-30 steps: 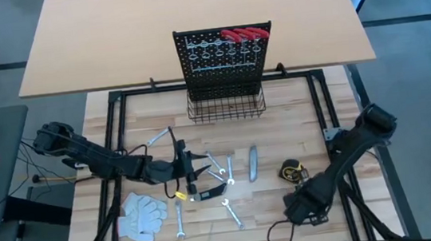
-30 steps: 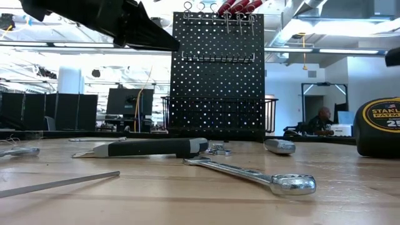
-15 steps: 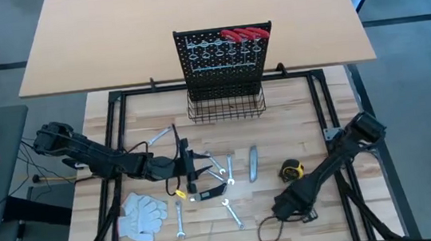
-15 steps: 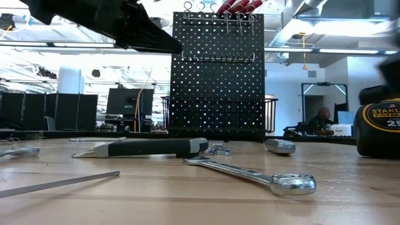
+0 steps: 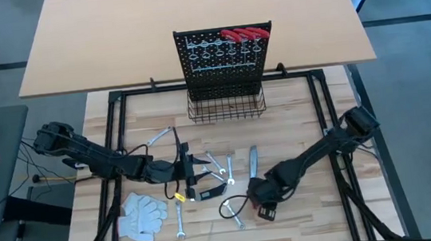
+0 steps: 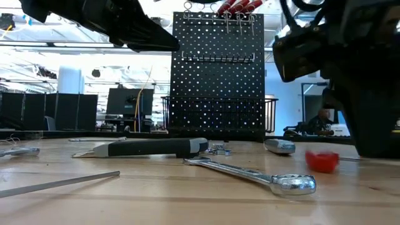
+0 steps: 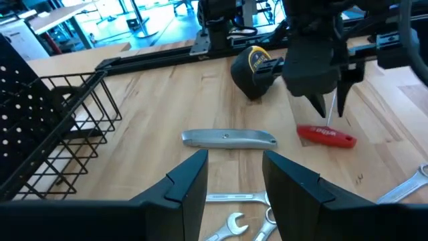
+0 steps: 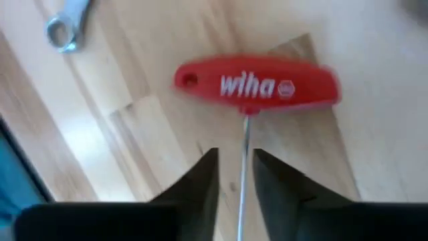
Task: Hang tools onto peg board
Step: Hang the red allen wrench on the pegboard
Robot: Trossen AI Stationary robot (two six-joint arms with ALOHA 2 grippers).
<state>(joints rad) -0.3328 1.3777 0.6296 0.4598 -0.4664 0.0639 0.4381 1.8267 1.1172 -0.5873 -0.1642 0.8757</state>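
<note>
High view: the peg board [image 5: 223, 59] stands at the counter's [image 5: 304, 119] far edge, bare wood between it and the scattered tools. The right end effector [image 5: 262, 198] hangs over the middle front.

Low view: a wrench [image 6: 250, 174] lies in front of the board.

Left wrist view: the left end effector [image 7: 233, 175] is open, with the knife [image 7: 229, 138] just ahead.

Right wrist view: slightly parted fingers [image 8: 200, 184] straddle the thin shaft of the red T-handle key [image 8: 256, 85] on the wood; contact cannot be told.
</note>
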